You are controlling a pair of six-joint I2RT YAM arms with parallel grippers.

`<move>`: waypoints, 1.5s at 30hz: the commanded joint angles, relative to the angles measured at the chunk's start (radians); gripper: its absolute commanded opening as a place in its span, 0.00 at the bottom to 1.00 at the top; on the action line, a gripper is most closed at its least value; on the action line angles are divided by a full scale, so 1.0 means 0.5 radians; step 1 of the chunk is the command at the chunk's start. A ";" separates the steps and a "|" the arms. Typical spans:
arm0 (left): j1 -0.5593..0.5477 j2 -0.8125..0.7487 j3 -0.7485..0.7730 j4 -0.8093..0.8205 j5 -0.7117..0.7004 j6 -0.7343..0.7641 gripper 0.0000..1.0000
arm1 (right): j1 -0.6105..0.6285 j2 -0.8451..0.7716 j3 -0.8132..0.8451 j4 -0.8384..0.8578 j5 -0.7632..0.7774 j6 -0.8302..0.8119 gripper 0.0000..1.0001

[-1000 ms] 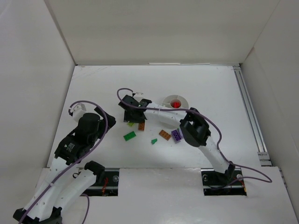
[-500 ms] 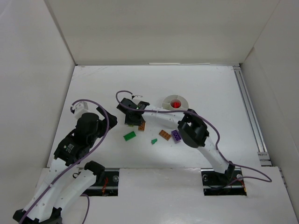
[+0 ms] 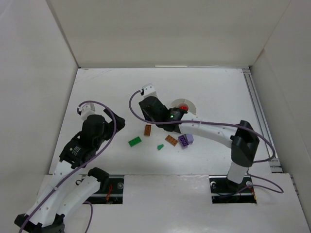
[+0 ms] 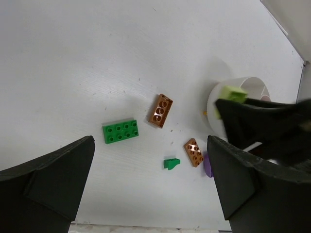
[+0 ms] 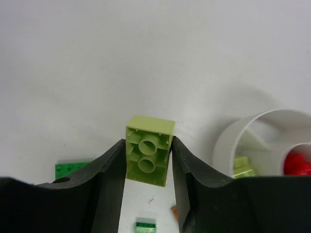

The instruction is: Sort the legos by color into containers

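Note:
My right gripper (image 5: 148, 160) is shut on a yellow-green brick (image 5: 148, 156), held off the table just left of the round white tub (image 5: 228, 141). The brick also shows in the left wrist view (image 4: 232, 93). In the top view this gripper (image 3: 165, 112) sits beside the tub (image 3: 191, 104), which holds red pieces (image 3: 183, 108) in its centre and a yellow-green brick (image 5: 243, 166) in one wedge. On the table lie a green brick (image 3: 134, 141), a green wedge (image 3: 160, 147), two orange-brown bricks (image 3: 147, 129) (image 3: 171, 140) and a purple brick (image 3: 184, 141). My left gripper (image 4: 148, 160) is open and empty, above them.
White walls close in the table at the back and on both sides. A metal rail (image 3: 260, 116) runs along the right edge. The right forearm (image 3: 209, 130) stretches over the table just behind the purple brick.
The right gripper has lifted the yellow-green brick from among the loose bricks and moved right toward the tub. Its elbow has swung out to the right. The left arm has shifted slightly.

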 commanded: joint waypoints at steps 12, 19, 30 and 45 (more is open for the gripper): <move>-0.002 0.454 -0.037 0.330 0.081 -0.018 1.00 | -0.218 -0.232 -0.176 0.010 0.236 -0.432 0.27; -0.002 0.592 -0.037 0.450 0.139 -0.018 1.00 | -0.292 -0.309 -0.354 0.013 0.196 -0.432 0.28; 0.016 0.697 -0.073 0.542 0.216 -0.018 1.00 | -0.374 -0.348 -0.486 0.029 0.153 -0.392 0.35; 0.016 0.697 -0.092 0.505 0.271 -0.036 1.00 | -0.374 -0.499 -0.504 -0.011 0.156 -0.410 0.63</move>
